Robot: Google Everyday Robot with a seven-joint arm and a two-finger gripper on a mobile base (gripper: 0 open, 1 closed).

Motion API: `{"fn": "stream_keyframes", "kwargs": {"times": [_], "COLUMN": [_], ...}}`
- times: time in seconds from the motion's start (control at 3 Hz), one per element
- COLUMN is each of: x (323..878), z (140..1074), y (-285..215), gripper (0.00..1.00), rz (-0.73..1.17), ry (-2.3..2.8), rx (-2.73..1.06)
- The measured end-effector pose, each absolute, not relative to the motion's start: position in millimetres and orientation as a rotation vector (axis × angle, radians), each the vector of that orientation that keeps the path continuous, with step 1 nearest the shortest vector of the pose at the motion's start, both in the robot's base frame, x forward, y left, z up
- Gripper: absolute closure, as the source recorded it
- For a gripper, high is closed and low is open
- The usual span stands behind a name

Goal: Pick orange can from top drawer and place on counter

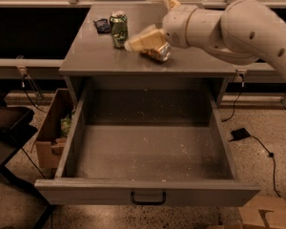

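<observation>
The orange can (158, 52) lies tilted on its side beneath my gripper (145, 43), silver top facing lower right, on the middle of the counter (95, 56). The gripper is open above it, its pale fingers (137, 40) pointing left toward the green can. My white arm reaches in from the upper right. The top drawer (152, 149) stands pulled out below, its speckled floor bare, with the dark handle (148, 198) on the front panel.
A green can (118, 29) stands upright on the counter just left of the gripper, with a small dark packet (103, 25) behind it. A cardboard box (53, 132) sits on the floor left of the drawer. A cable and plug (240, 133) lie on the floor at right.
</observation>
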State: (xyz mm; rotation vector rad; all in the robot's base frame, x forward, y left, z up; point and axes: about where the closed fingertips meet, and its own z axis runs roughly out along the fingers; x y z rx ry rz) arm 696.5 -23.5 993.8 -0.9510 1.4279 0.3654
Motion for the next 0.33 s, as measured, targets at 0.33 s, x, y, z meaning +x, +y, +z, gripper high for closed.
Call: {"fn": "stream_keyframes", "kwargs": {"times": [0.33], "x": [654.2], "z": [984.5], "y": [-48.1], "gripper": [0.0], "rz": [0.191], "ry": [1.573], "rx": [-1.095]}}
